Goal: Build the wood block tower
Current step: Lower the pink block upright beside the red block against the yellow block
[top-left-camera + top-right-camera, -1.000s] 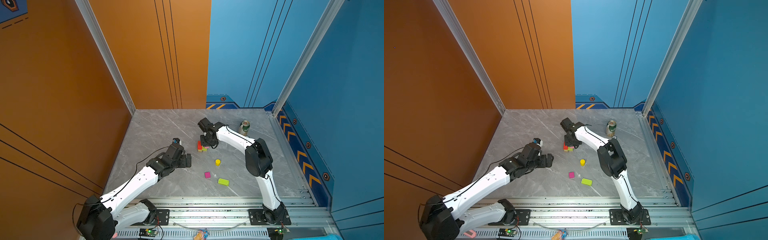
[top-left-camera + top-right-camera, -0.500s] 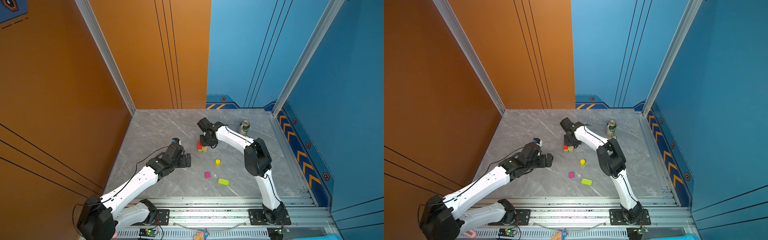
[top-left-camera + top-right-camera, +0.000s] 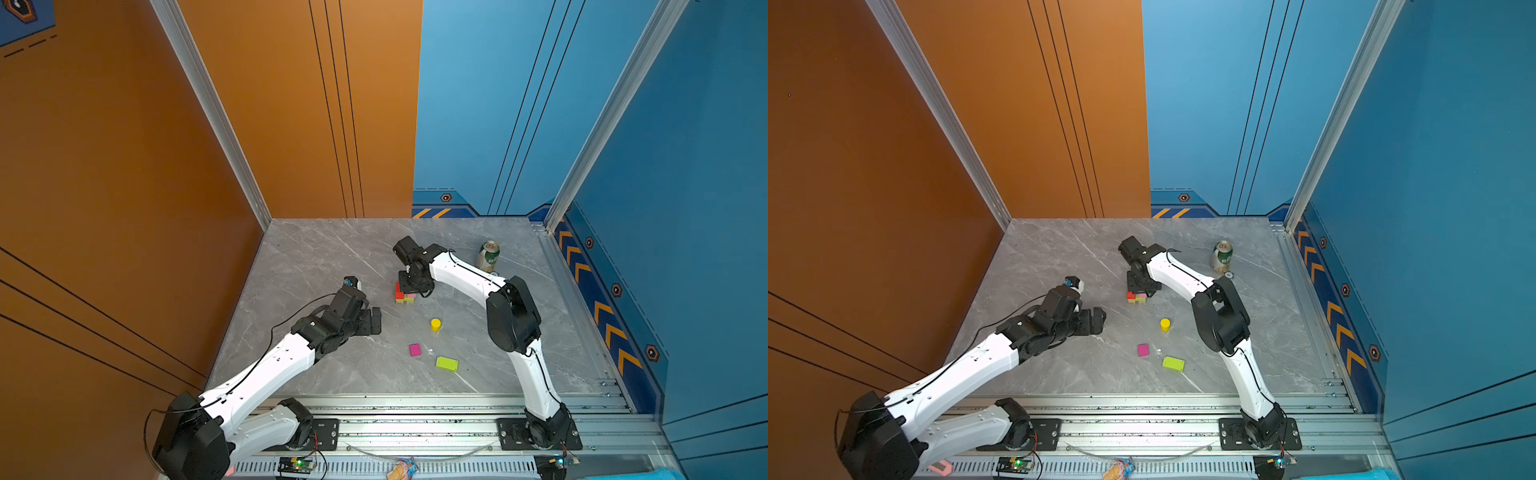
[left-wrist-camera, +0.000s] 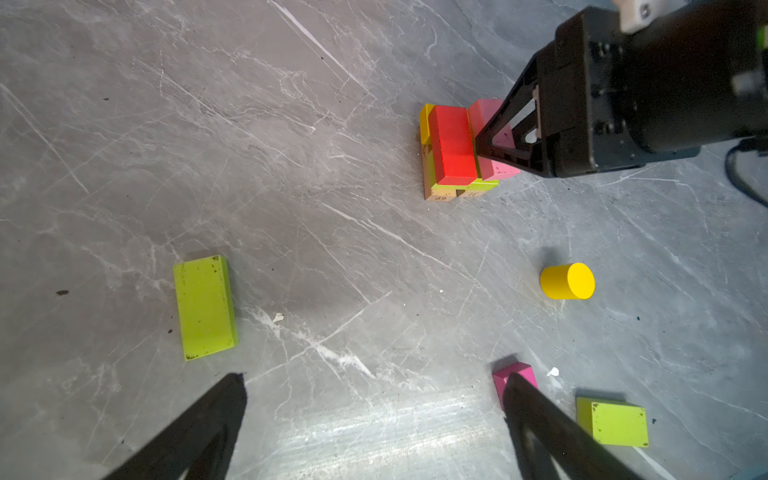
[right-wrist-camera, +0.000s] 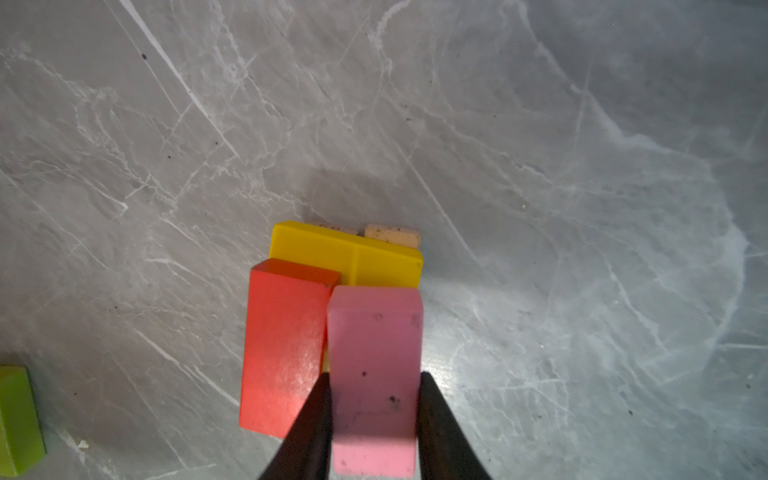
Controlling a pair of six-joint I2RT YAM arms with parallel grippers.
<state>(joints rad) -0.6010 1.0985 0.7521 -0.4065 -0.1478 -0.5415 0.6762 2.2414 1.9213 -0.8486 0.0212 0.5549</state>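
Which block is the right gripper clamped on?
The pink block, the only one held between the fingers of the right gripper, at the tower beside the red-orange block.

yellow cylinder [image 3: 435, 324] near tower [image 3: 404, 293], can [image 3: 488, 257] well apart

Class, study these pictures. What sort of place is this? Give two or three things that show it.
Probably a robot lab test cell: two arms bolted to a metal rail, orange and blue panel walls boxing in a small table, and toy blocks set out on it.
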